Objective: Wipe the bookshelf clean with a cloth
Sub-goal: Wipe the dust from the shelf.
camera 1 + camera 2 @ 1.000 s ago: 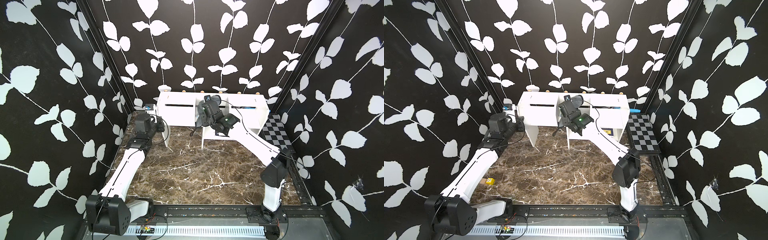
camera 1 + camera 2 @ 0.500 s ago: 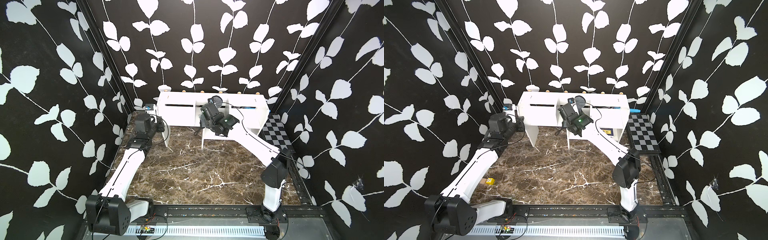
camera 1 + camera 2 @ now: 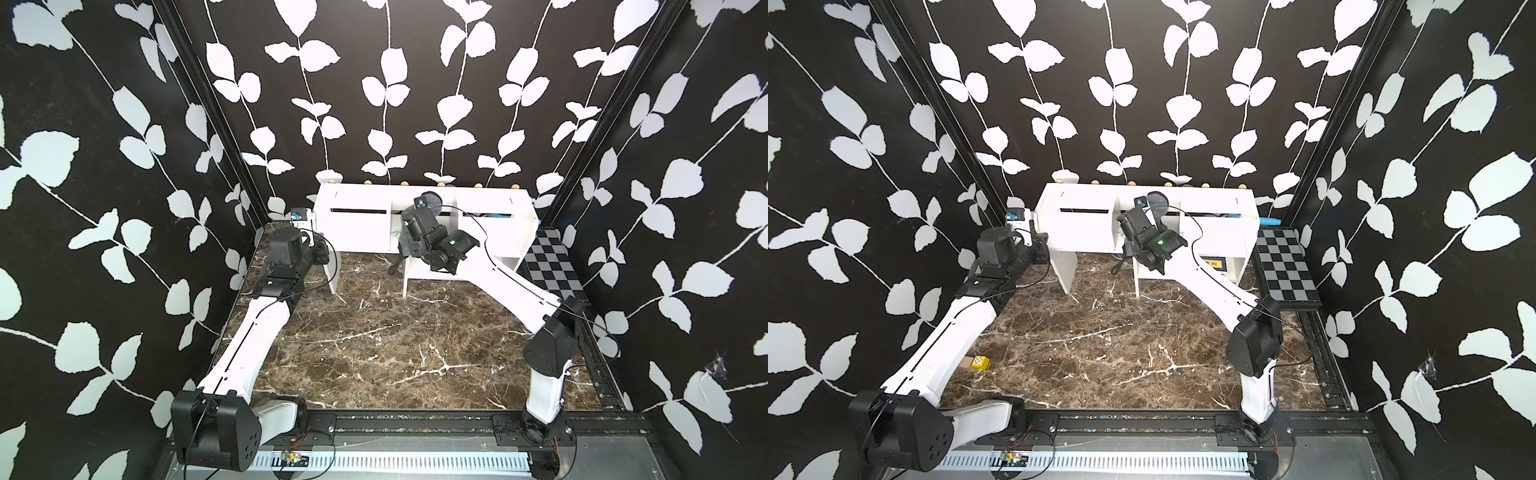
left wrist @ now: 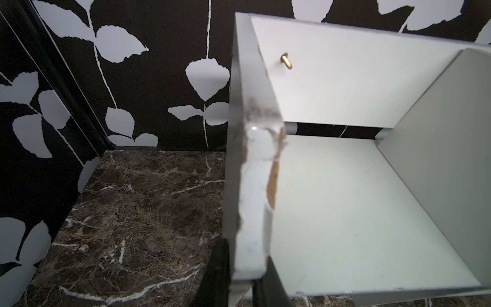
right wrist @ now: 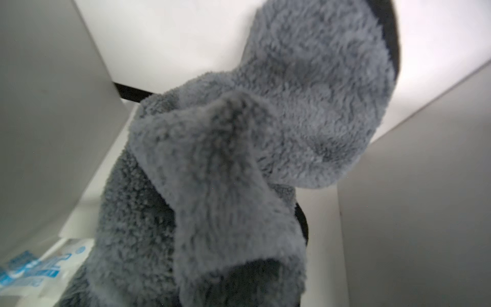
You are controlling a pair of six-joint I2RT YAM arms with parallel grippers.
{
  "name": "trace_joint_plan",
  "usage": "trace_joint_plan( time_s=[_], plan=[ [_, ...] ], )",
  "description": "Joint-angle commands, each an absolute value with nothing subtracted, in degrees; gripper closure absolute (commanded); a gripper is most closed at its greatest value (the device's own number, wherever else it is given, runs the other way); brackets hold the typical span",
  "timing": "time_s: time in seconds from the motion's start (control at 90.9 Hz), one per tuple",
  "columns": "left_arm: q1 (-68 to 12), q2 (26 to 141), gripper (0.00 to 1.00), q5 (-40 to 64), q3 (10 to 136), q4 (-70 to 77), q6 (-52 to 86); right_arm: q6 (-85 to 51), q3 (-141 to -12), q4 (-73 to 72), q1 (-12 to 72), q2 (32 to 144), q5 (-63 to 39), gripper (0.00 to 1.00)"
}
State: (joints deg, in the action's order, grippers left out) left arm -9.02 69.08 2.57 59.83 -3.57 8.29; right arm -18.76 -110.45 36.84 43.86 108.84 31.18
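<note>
Right tool [image 3: 420,206] pinches my cloth [image 3: 432,198] against the shelf's [image 3: 357,230] middle; my left tool [image 4: 245,281] clamps its end panel. Wiping looks begun, most boards seemingly left.

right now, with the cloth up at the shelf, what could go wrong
1. The left gripper pinches the bookshelf by a side panel edge that is already chipped. Under wiping pressure more could crumble, or the hold could slip.
2. The cloth hangs bunched from the right gripper, and its black cord dangles beside a shelf leg, where it might snag.
</note>
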Motion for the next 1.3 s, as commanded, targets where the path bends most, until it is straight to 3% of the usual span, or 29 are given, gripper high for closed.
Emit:
trace_joint_plan(
  time_s=[0.0,0.264,0.473,0.825,1.155,1.287],
  plan=[
    [-10.72,65.57,1.0,9.56,60.1,0.0,12.22,-17.72,-114.51,35.73,44.36,109.9,27.54,1.0],
    [-10.72,65.61,1.0,9.05,60.0,-0.09,12.04,-16.97,-116.69,36.05,41.62,109.33,36.51,1.0],
    [-10.72,65.33,1.0,8.97,59.95,-0.01,11.96,-18.9,-111.38,37.53,38.38,104.03,40.89,1.0],
    [-10.72,65.56,1.0,9.19,59.97,0.09,12.23,-20.89,-95.85,31.4,40.99,97.16,31.34,1.0],
    [-10.72,65.5,1.0,9.13,59.99,0.0,12.08,-15.91,-115.46,37.69,45.96,109.61,26.97,1.0],
    [-10.72,65.57,1.0,9.21,59.86,0.0,12.04,-15.38,-124.41,41.63,45.84,113.68,31.06,1.0]
  ],
)
